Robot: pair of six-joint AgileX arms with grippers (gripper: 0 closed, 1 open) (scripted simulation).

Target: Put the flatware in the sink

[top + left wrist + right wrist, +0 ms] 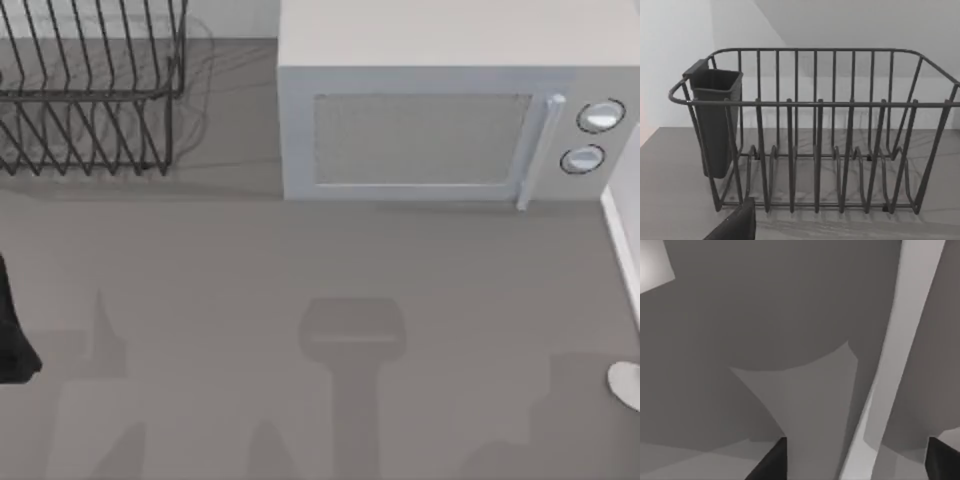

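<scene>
I cannot make out the flatware; the small pale rounded end at the right edge is part of my right arm, the rest cut off. A white slab edge [622, 230] rises along the right border above it; I cannot tell whether it is the sink. In the right wrist view my right gripper [857, 462] is open, its two dark fingertips [772, 462] set wide apart low over the grey surface. A pale narrow strip [900, 355] runs between them. My left arm [12, 340] sits parked at the table's left edge, and a dark part of my left gripper [735, 225] faces the rack.
A dark wire dish rack [90, 90] stands at the back left, with a dark utensil cup [715, 120] hung on one end. A pale microwave [420, 130] with two round knobs [598, 116] fills the back centre and right. Grey tabletop [300, 300] lies in front.
</scene>
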